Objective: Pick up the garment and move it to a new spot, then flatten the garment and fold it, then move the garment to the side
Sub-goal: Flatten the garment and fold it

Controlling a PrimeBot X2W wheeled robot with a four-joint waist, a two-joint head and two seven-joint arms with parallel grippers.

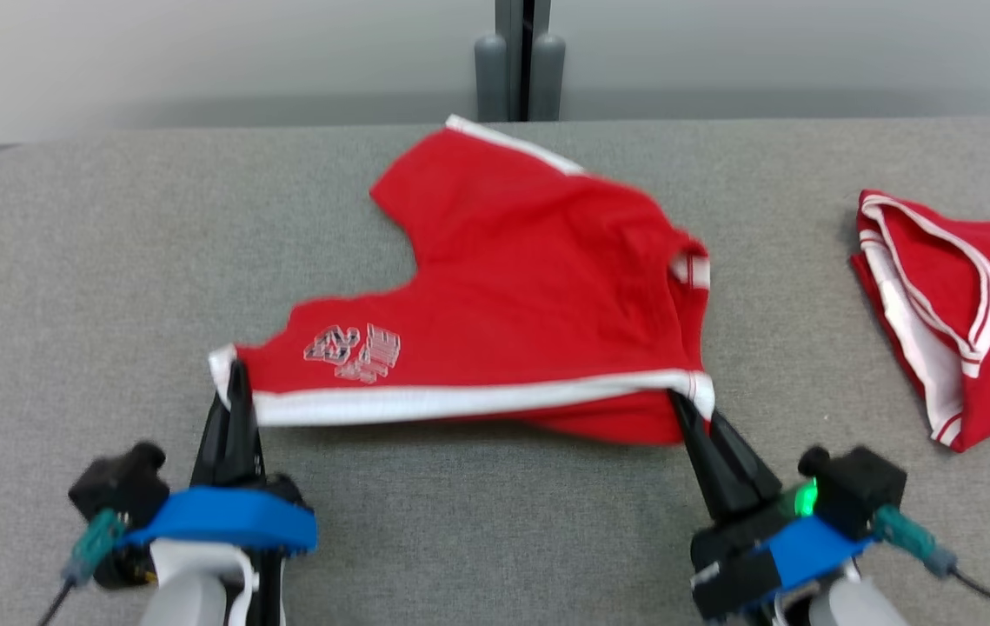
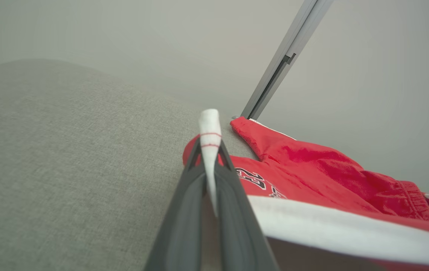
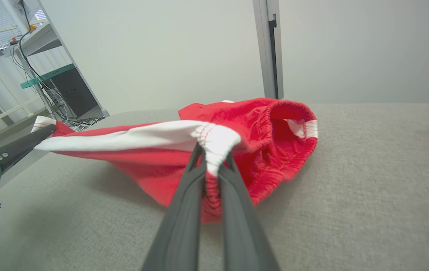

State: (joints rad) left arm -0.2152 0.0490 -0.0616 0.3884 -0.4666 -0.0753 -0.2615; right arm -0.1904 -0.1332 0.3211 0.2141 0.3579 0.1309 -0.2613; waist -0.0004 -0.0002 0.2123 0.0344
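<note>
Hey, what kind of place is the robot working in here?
Likely a lab or test room: a grey fabric-covered table, bare walls with a metal post, and a rack trailing cables.

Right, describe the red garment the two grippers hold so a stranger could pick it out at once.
On the wide grey fabric table, look at the middle, where a red garment with a white band is spread. The left gripper and right gripper each pinch one end of that band. Unlike the bunched red-and-white garment at far right, it bears a printed number.
</note>
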